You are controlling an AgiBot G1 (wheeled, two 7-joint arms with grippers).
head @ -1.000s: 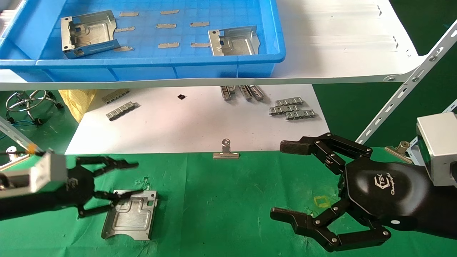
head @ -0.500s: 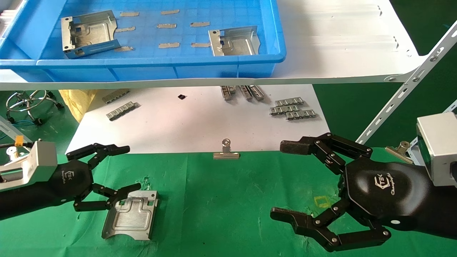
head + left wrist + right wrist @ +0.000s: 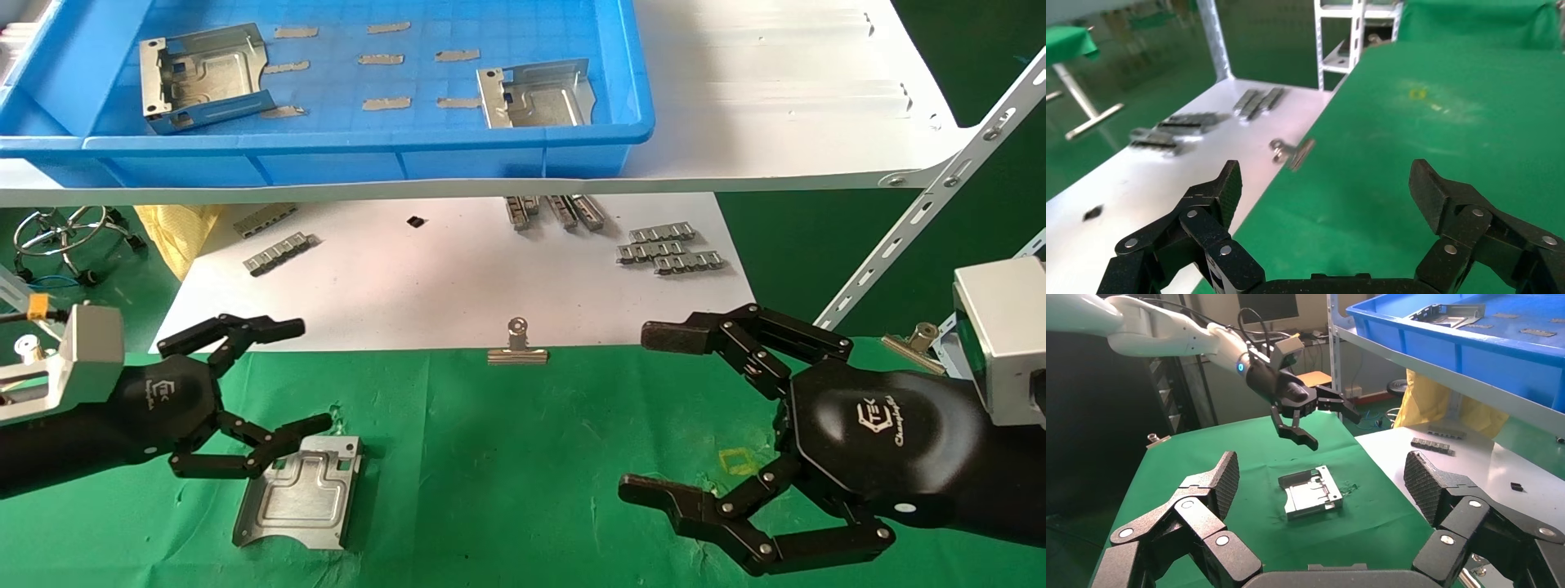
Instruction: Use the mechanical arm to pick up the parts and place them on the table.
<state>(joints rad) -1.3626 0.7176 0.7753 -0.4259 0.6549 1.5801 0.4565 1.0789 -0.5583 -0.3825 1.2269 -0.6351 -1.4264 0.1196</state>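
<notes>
One silver bracket part (image 3: 298,500) lies flat on the green cloth table (image 3: 523,457); it also shows in the right wrist view (image 3: 1311,492). My left gripper (image 3: 282,384) is open and empty, raised just left of and above that part. Its black fingertips (image 3: 1229,184) are spread wide in the left wrist view. Two more bracket parts, one on the left (image 3: 203,75) and one on the right (image 3: 535,94), lie in the blue bin (image 3: 327,159) on the white shelf. My right gripper (image 3: 654,416) hovers open and empty over the right of the table.
A silver binder clip (image 3: 516,347) sits at the cloth's far edge. Small grey ridged strips (image 3: 670,247) lie on the white sheet behind it. A slanted white shelf strut (image 3: 923,204) stands at the right. A yellow square outline (image 3: 738,461) marks the cloth near my right gripper.
My left gripper has lifted off the bracket on the cloth and risen slightly, turning its palm logo into view. The bracket stays put. The right arm has not moved.
</notes>
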